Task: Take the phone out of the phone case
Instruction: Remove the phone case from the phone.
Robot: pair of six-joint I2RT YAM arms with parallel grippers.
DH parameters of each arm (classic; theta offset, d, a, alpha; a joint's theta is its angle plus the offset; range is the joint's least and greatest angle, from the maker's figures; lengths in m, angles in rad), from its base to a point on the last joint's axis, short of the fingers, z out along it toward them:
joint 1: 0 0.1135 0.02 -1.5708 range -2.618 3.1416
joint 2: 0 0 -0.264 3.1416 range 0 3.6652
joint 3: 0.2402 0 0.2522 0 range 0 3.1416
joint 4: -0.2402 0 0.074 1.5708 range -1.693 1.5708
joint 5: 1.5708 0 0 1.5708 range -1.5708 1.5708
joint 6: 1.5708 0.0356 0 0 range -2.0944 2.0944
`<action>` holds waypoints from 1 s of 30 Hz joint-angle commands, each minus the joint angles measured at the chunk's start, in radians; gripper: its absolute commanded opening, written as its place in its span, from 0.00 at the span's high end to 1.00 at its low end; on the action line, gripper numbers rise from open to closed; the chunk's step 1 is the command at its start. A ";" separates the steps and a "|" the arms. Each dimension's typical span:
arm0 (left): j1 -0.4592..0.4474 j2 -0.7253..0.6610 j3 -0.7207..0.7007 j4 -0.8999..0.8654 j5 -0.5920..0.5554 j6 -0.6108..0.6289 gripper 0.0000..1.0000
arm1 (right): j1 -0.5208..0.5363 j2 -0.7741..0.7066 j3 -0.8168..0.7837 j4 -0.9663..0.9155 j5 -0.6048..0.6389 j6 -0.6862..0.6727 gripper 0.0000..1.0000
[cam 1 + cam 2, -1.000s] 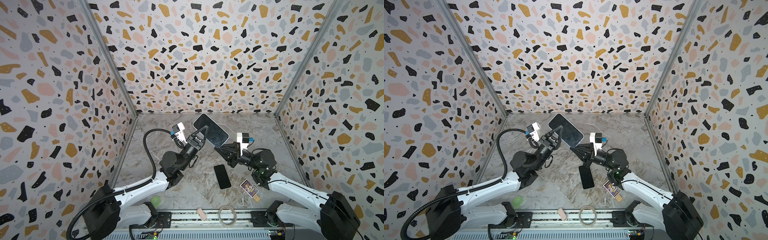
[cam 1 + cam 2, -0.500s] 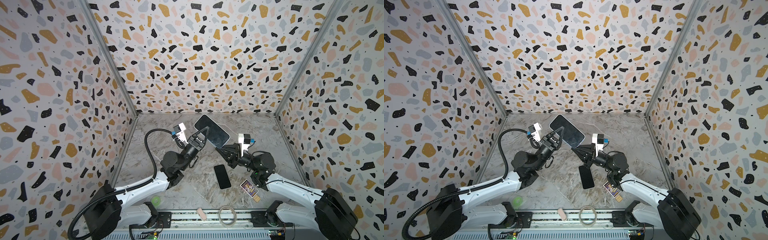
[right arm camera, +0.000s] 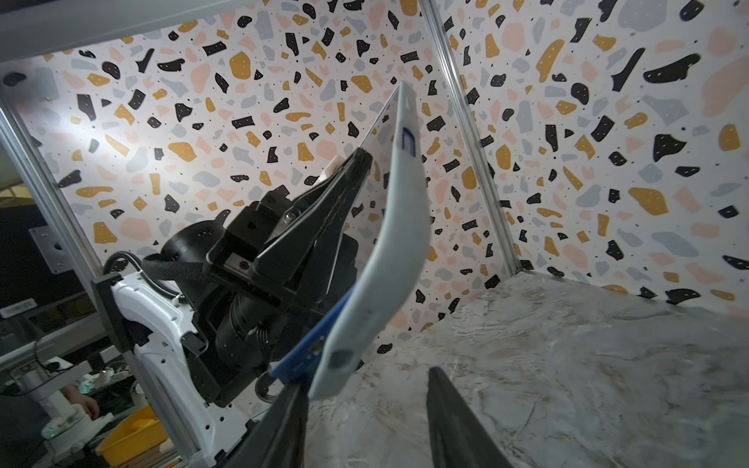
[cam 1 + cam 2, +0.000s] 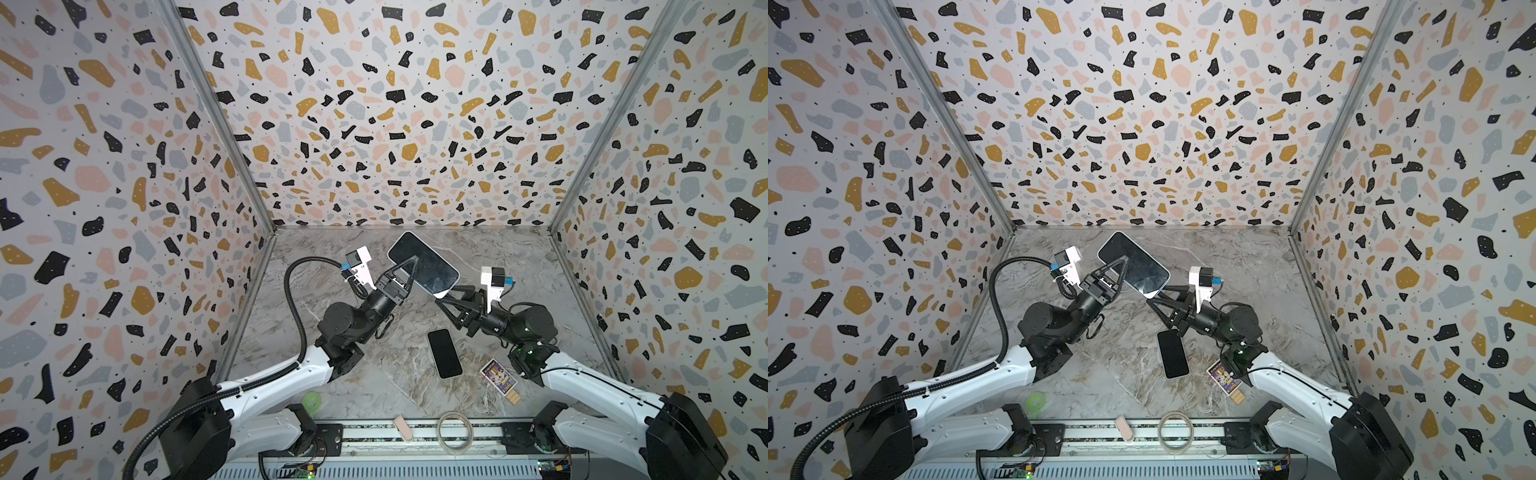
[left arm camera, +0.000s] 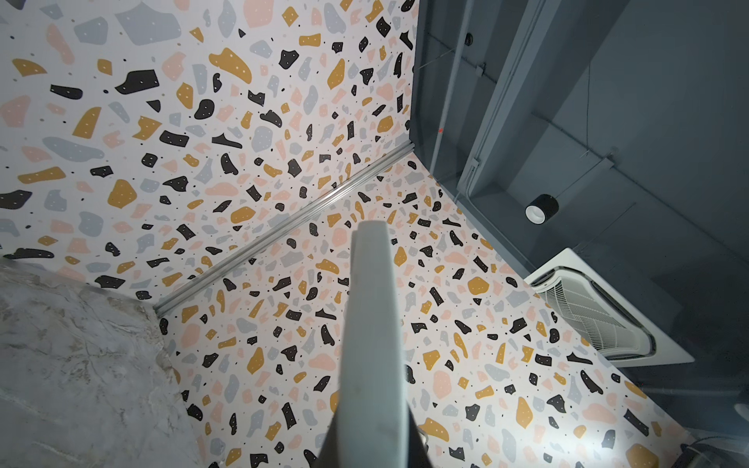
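Top view: phone (image 4: pixel 424 264) aloft over far half of table (image 4: pixel 519 270), long axis 10-to-4 o'clock. Left claw (image 4: pixel 414 261) clenched on its 7 o'clock long edge. Right claw (image 4: pixel 444 296) sits at the 4 o'clock corner, phone at 10 o'clock from it, jaws released, gripping nothing. Right wrist view: case (image 3: pixel 391 243) bowed away from blue corner. Your right arm raised, wrist aimed at 10 o'clock.

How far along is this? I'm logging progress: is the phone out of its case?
Not yet: the left gripper, shut on the phone, holds it in the air. In hand: in the right wrist view one corner of the phone case bends off the phone's blue edge, with the right gripper open beside it. Left: most of the phone sits in the case, to be pulled free.
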 commanded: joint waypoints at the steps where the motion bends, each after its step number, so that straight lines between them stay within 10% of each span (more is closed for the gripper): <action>1: -0.001 -0.033 0.037 0.041 0.106 0.018 1.00 | -0.041 -0.063 -0.008 -0.084 0.095 -0.002 0.35; 13: 0.052 -0.006 0.091 -0.002 0.215 0.033 1.00 | -0.078 -0.265 0.014 -0.277 0.021 0.035 0.24; 30: 0.061 0.046 0.069 0.138 0.278 -0.062 1.00 | -0.185 -0.236 -0.029 -0.023 -0.113 0.241 0.30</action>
